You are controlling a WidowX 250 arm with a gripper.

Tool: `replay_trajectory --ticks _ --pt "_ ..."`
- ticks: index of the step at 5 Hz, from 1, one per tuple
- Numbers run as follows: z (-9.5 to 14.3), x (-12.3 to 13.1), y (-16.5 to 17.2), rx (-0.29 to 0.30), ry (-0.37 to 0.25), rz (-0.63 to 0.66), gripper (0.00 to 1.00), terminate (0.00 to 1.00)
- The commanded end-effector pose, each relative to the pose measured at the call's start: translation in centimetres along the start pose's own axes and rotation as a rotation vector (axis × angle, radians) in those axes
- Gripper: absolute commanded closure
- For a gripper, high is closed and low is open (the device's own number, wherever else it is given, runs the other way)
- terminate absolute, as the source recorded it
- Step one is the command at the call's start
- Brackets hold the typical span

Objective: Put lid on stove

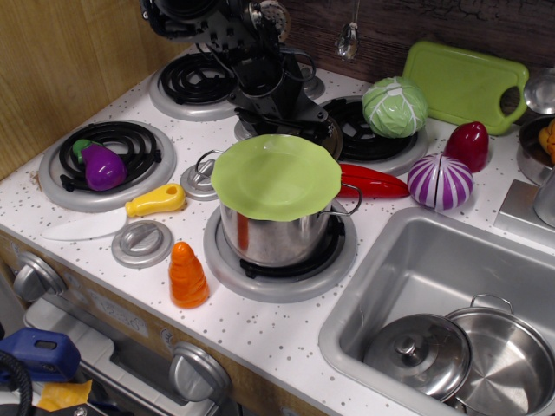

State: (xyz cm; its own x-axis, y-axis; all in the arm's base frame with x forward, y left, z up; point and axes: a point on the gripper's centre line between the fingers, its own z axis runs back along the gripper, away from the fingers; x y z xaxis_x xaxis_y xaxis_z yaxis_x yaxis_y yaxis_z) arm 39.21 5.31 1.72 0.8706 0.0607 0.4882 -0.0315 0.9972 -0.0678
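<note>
Black tool low over the white speckled toy stove, at the round shiny steel lid.

The lid's rim shows just behind the lime-green silicone disc capping the steel pot, directly under the tool. Whether the tool pinches the lid or is spread, I cannot tell.

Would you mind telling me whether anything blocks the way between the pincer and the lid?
Nothing visible does. The pincer is right at the steel lid behind the pot with the green disc. That disc hides most of the lid, so contact is unclear.
</note>
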Motion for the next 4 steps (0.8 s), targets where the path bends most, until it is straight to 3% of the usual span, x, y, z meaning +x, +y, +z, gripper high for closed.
replay_trajectory --ticks 1,2,4 --pt "0.7 1.9 0.3 0.015 -0.063 0.000 1.00 0.00" --pt "0.6 1.9 0.1 0.014 -0.064 0.002 1.00 0.00" --pt "3.3 3.0 0.5 0.031 0.012 -0.029 1.00 0.00"
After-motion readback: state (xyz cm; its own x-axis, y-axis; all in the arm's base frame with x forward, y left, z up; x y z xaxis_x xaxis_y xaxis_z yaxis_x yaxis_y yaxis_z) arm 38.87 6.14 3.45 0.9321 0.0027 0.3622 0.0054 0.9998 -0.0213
